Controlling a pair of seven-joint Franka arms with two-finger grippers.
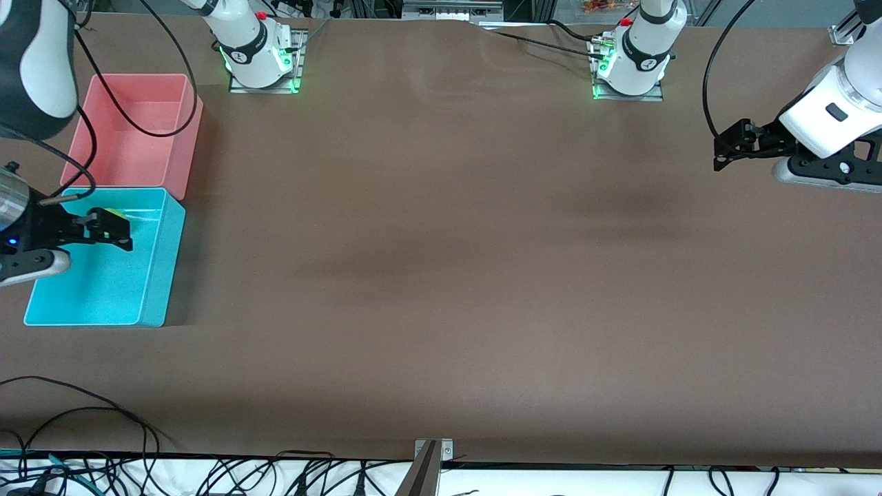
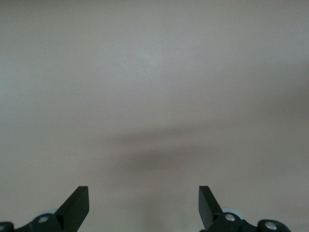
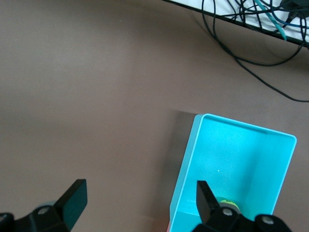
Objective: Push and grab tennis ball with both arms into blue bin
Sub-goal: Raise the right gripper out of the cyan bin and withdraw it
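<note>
Brown table (image 1: pixel 441 275), mostly bare. At the right arm's end sit two bins: pink bin (image 1: pixel 134 131) and, touching it and nearer the front cam, the blue bin (image 1: pixel 103 275). Right arm comes in over the blue bin; right gripper (image 1: pixel 110 231) hangs high over the table just beside the bin, fingers spread wide, holding nothing. Left gripper (image 1: pixel 720 148) waits up over the left arm's end of the table, well apart from both bins, fingers also wide, empty.

Tennis ball (image 3: pixel 227 202): a yellow-green bit shows inside the blue bin, far below the right gripper and off to one side, mostly hidden by a finger. In the front view only a sliver peeks out by the fingers.

Judgement: ball looks dropped in, so job is about done. To finish well: keep right gripper high w/o clipping the bin wall or nudging the bin, keep fingers wide, don't re-grab.
</note>
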